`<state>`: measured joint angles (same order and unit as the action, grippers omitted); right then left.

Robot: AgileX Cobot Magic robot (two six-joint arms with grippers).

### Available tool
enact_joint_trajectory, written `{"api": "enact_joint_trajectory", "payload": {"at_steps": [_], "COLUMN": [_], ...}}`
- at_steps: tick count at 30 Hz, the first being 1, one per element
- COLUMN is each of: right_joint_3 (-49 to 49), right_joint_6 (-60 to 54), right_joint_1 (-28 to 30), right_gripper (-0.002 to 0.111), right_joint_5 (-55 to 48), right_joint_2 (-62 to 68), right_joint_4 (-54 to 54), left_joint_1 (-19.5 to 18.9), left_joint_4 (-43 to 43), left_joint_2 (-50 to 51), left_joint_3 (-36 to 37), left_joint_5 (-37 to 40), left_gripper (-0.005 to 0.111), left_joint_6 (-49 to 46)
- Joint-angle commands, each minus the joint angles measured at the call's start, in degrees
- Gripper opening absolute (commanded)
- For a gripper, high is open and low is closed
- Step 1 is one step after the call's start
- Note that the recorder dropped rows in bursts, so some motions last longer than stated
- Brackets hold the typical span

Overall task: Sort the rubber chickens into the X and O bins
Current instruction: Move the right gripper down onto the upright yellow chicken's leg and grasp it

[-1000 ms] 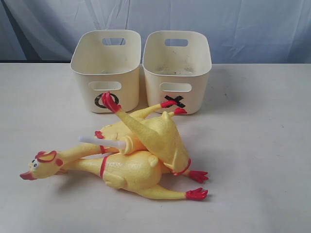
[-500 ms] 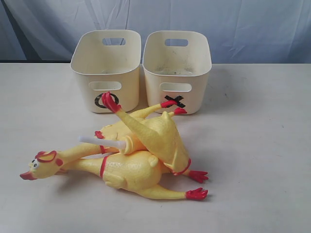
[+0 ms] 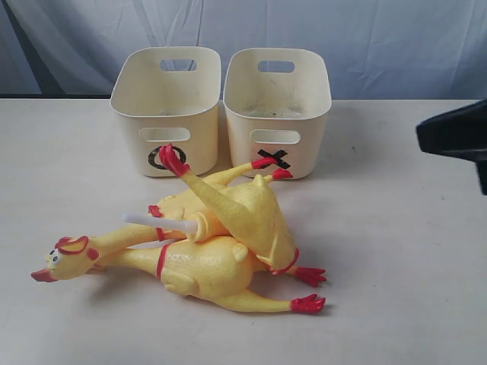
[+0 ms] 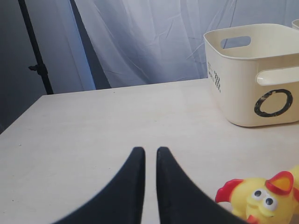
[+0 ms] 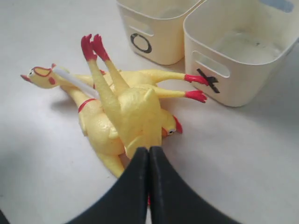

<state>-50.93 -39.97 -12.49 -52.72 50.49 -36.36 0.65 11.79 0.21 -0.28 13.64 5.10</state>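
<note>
Three yellow rubber chickens lie in a pile mid-table. The top one [image 3: 247, 213] points its red feet at the O bin [image 3: 133, 125]. The lowest [image 3: 205, 270] has its head at the left [image 4: 261, 198]. A white tube [image 3: 156, 222] sticks out between them. The X bin [image 3: 308, 148] stands right of the O bin, and both look empty. My right gripper [image 5: 149, 149] is shut and empty, hovering high above the table, well to the right of the chickens. My left gripper [image 4: 150, 150] is open by a narrow gap with nothing in it, well above the table and pointing nearly level.
The dark bulk of my right arm [image 3: 456, 135] pokes in at the exterior view's right edge. A grey-blue curtain [image 3: 342, 30] hangs behind the bins. A black stand pole [image 4: 35, 51] rises past the table's far corner in the left wrist view.
My right arm has come into the exterior view at its right edge. The chickens and bins have not moved.
</note>
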Motion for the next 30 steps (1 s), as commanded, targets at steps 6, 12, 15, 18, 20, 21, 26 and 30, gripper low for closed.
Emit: {"api": "enact_joint_trajectory", "payload": {"at_steps": [6,12,15,18,20,21,26,30], "right_joint_3": [-4.8,-4.8,-4.8,-4.8,-4.8,-4.8,-4.8,-4.8], "right_joint_6": [-1.2,1.1,1.1,1.1,1.1,1.1,1.1,1.1], "right_joint_1": [-16.7,-29.7,-34.5,-36.8,-37.0,-37.0,-37.0,-37.0], "right_gripper": [-0.001,-0.001,-0.001,-0.001,-0.001,-0.001,-0.001,0.017], "right_joint_5": [2.3,9.8,14.6,21.7,25.5,27.2,31.1,32.9], "right_joint_2": [14.1,20.0,22.2,23.8,24.7,25.2,28.0,30.6], "right_joint_4": [12.2,26.1,28.8,28.3,26.4,24.6,20.8,20.8], "left_joint_1": [-0.1,-0.1,-0.1,-0.1,-0.1,-0.1,-0.1,-0.1], "left_joint_4": [-0.2,-0.2,-0.2,-0.2,-0.2,-0.2,-0.2,-0.2], "left_joint_2": [-0.2,-0.2,-0.2,-0.2,-0.2,-0.2,-0.2,-0.2], "left_joint_3": [0.3,0.3,0.3,0.3,0.3,0.3,0.3,0.3], "left_joint_5": [-0.3,-0.3,-0.3,-0.3,-0.3,-0.3,-0.3,-0.3], "left_gripper": [0.01,0.01,0.01,0.01,0.01,0.01,0.01,0.01], "left_joint_6": [0.0,0.0,0.0,0.0,0.0,0.0,0.0,0.0]}}
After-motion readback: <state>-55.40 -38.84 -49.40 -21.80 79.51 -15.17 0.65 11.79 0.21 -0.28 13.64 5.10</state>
